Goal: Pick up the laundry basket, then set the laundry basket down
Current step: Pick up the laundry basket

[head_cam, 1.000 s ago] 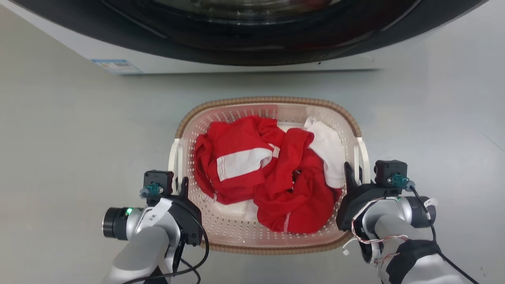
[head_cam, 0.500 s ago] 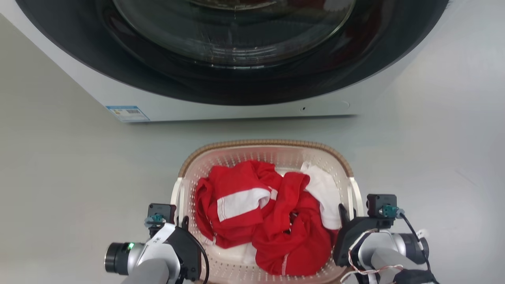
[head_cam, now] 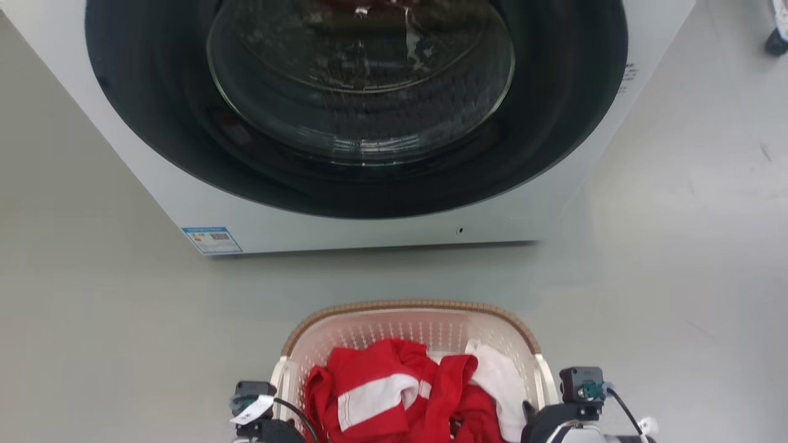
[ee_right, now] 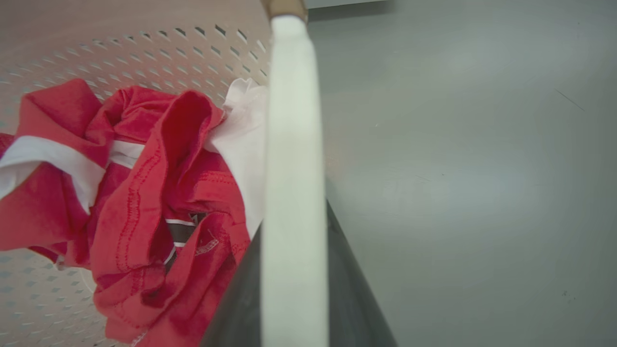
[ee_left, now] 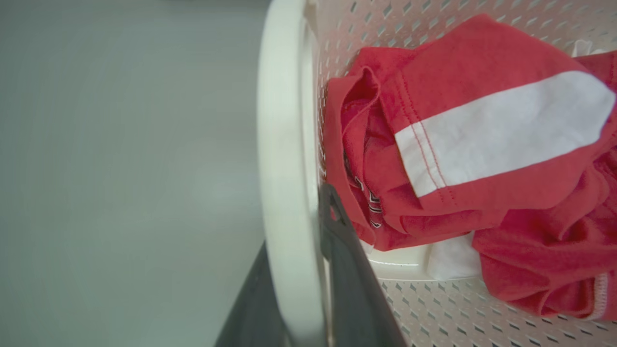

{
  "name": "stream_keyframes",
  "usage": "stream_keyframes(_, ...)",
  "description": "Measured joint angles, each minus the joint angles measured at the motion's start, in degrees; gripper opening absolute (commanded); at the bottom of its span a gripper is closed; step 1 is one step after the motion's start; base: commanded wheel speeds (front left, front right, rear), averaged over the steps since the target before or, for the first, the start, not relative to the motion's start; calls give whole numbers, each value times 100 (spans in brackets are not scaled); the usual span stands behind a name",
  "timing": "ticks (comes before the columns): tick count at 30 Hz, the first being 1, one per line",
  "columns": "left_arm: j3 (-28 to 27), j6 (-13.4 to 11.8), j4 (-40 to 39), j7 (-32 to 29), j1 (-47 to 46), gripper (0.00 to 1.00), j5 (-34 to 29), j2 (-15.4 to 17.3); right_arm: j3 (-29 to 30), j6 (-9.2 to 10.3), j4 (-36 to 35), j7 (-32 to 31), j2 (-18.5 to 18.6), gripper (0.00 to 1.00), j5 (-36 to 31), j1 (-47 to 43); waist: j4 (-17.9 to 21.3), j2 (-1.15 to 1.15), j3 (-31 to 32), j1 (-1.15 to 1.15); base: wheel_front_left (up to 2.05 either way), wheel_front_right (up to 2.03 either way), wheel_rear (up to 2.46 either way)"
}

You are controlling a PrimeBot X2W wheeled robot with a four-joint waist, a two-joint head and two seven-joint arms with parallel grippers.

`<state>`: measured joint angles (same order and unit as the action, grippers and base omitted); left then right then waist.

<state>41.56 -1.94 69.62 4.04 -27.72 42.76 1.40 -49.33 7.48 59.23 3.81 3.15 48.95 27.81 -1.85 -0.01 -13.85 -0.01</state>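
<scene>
The laundry basket (head_cam: 412, 306), cream perforated plastic with a brown woven rim, lies at the bottom middle of the head view, in front of the washer. Red and white clothes (head_cam: 394, 381) fill it. My left gripper (head_cam: 280, 427) is at its left white handle and my right gripper (head_cam: 534, 417) at its right handle. In the left wrist view my left gripper (ee_left: 296, 226) is shut on the handle (ee_left: 282, 120), one dark finger on each side. The right wrist view has my right gripper (ee_right: 294, 221) shut the same way on the other handle (ee_right: 291, 96).
A white washer (head_cam: 369, 237) with a big dark round door (head_cam: 360, 74) stands just beyond the basket, a blue label (head_cam: 211, 239) at its lower left. Grey floor spreads to both sides. A dark object (head_cam: 777, 40) sits at the far upper right.
The head camera has tilted up: the washer shows far more, and the basket and grippers lie lower in the picture. Both grippers keep their hold on the handles.
</scene>
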Motion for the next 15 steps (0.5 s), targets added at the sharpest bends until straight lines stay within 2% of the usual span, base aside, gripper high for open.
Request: stream_keyframes(15,163,79,40,-497,526,0,256,27,-443,13,-25,-555,3,0,503,-460,44,0,797,0,0,0,0)
